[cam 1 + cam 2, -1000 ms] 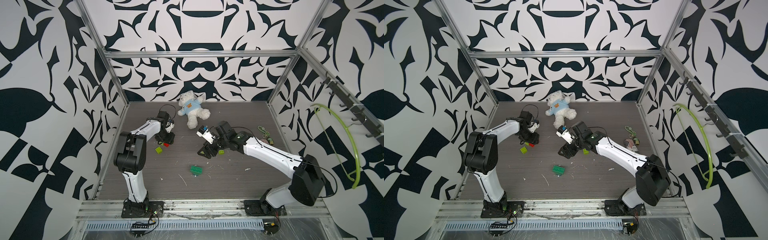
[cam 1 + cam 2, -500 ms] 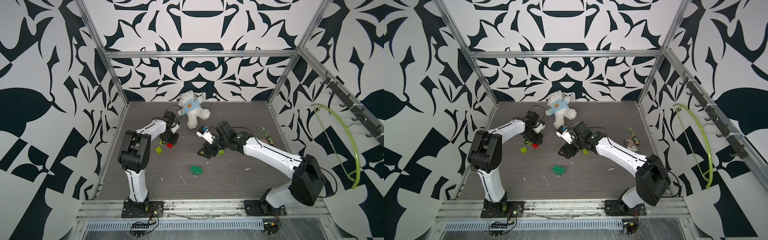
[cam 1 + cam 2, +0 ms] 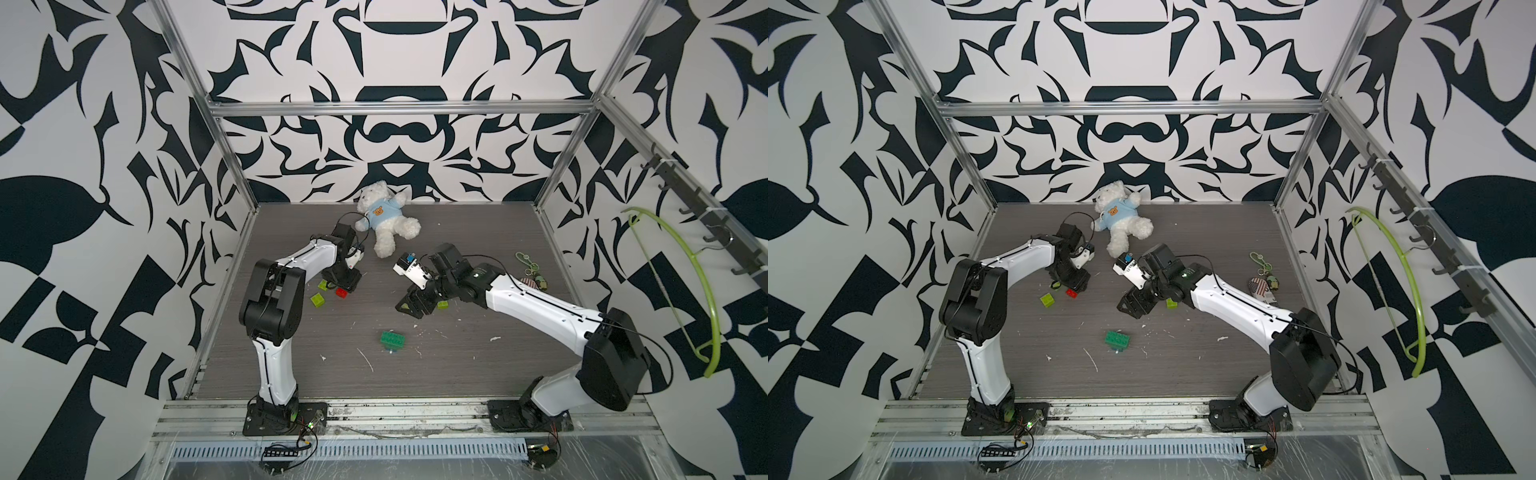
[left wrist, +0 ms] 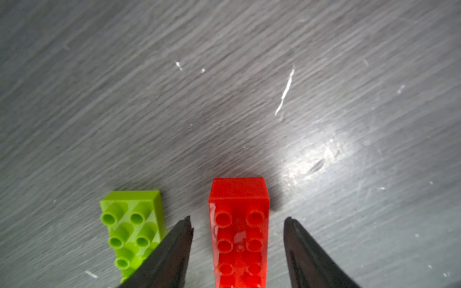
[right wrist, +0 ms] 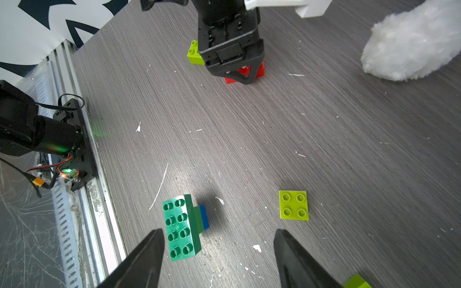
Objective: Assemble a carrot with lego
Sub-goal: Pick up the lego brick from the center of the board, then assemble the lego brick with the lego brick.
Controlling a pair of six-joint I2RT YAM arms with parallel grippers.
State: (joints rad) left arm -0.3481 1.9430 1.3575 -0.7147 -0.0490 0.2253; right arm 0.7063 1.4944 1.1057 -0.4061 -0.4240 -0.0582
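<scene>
- Left end effector sits low over the tabletop with its jaws parted. They straddle the red brick with a gap showing on each side, so nothing is gripped yet.
- Just outside one of its fingers lies a lime-green brick, studs up, close to the red one but apart from it.
- Right end effector hovers well apart from the left one, spread wide and empty.
- Ahead of it lies the started carrot, a dark green brick with a small blue tip joined at its side. It sits nearer one finger than centred between the two.
- A square lime-green brick lies loose ahead of the other finger.
- Step in hand, as I judge it: taking up the red brick as the next band of the carrot's body.
- The next move calls for closing squarely on the red brick's long sides without nudging the lime-green neighbour. After that, lift it and carry it towards the dark green piece, which the right side would likely need to steady.
</scene>
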